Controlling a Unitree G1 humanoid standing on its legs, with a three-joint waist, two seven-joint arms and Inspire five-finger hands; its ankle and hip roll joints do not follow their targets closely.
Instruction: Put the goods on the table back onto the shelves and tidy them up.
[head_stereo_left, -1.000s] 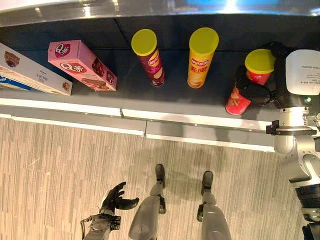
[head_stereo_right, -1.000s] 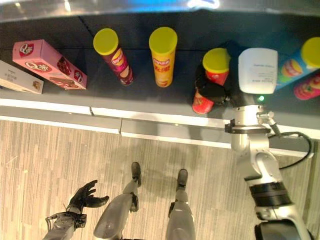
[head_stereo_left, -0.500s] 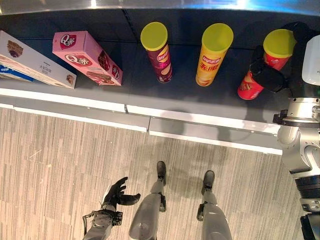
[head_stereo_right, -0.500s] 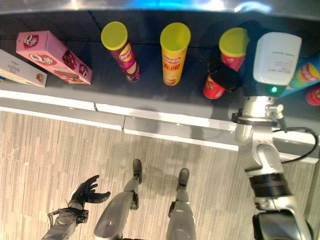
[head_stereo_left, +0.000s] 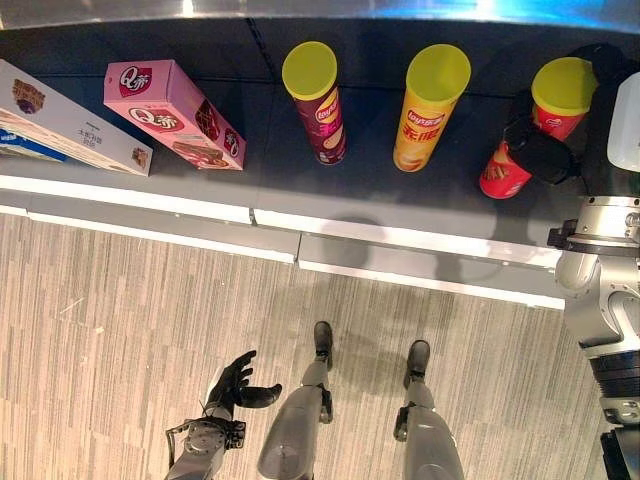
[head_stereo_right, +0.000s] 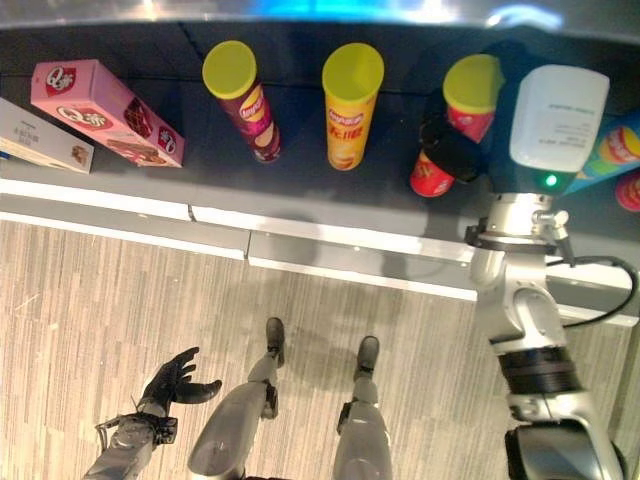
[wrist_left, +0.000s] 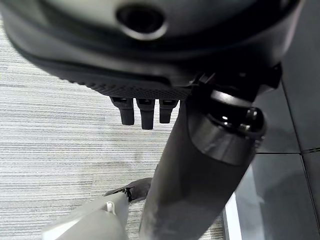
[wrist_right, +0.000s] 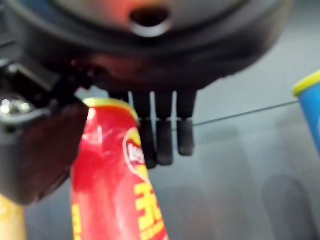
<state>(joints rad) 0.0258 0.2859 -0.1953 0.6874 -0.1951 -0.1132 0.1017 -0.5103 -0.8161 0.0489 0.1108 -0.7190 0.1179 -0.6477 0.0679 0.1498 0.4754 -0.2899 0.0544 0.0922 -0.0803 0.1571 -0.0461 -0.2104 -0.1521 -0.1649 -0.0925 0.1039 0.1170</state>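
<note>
Red can (head_stereo_left: 518, 150): upright on the dark shelf (head_stereo_left: 250, 175), at 3 o'clock from the yellow can (head_stereo_left: 425, 110). Right hand (head_stereo_left: 545, 155) clasps it, thumb against one side, fingers apparently around the other; its far side is hidden. Left hand (head_stereo_left: 235, 385): low over the floor, fingers loose, empty.

Right hand (wrist_right: 160, 135) fingers and thumb around red can (wrist_right: 115, 200).

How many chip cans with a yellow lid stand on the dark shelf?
3 for sure: the maroon can, the yellow can to its right, and the red can by the right hand. More cans at the far right are partly hidden.
</note>
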